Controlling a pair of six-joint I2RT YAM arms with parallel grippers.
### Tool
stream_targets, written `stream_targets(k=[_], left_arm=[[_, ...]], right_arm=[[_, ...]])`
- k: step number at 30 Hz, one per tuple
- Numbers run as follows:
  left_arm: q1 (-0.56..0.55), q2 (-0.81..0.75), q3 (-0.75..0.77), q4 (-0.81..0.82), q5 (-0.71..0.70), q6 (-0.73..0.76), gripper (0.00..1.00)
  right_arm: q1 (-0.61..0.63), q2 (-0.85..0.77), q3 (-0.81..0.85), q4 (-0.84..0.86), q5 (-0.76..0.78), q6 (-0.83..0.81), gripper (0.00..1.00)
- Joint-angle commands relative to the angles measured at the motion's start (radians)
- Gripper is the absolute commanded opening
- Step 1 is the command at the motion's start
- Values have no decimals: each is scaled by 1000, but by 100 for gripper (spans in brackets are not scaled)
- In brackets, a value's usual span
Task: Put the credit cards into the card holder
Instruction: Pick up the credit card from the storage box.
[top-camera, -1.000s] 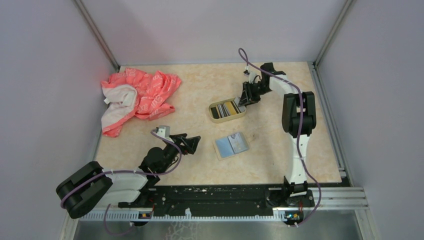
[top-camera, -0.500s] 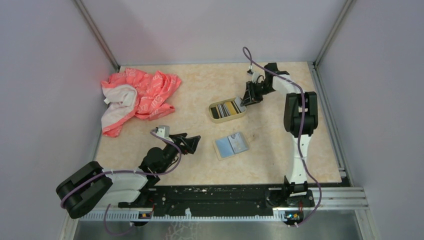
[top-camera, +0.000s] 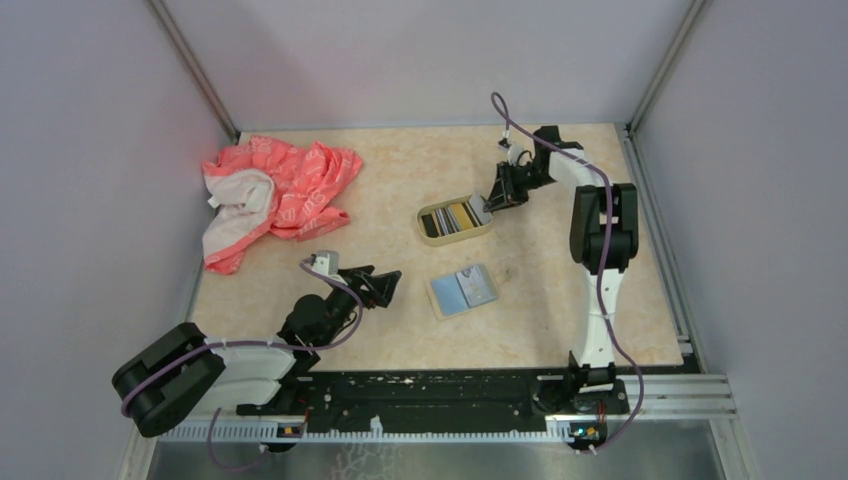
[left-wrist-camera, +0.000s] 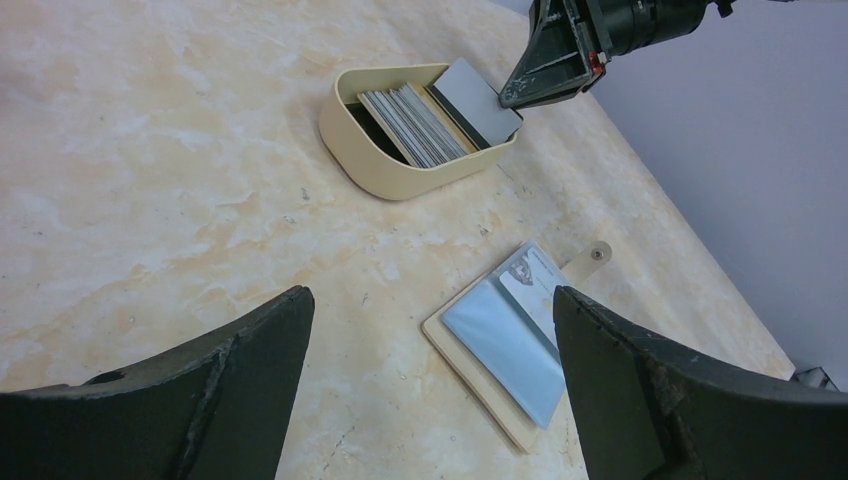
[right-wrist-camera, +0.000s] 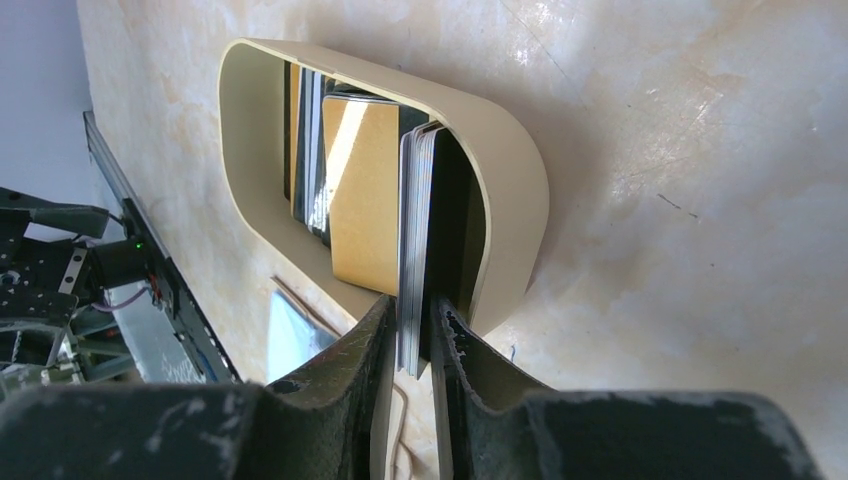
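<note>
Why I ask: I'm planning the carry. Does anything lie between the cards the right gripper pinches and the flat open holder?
Only the wall of the tin, which the cards must clear. Beyond it, bare table runs to the card holder. The left gripper hovers off to the side, out of that line.

A robot lab cell: plain grey panels (top-camera: 90, 180), aluminium posts (top-camera: 194, 65), a marbled bench (top-camera: 400, 170), a mounting rail (top-camera: 430, 385).

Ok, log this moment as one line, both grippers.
right gripper: pinching card at end of tin | left gripper: open, empty
</note>
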Motion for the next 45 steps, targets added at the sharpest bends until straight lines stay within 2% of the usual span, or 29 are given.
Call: stream_targets(k=[1,13,37,45], left_arm=[[5,-4,-82,45,7,-10,95],[5,-4,-84,48,7,-10,95],[5,-2,-82,49,9,-10,95],[5,-3,-84,50,9,-10,95]], right_arm=[[-13,-10,32,-1,-39,-15,19],[-21,-11,33,-15,-59,-25,9],[-33,3,39,-35,-87,-36,18],[-34,3,41,-37,-89,-37,17]])
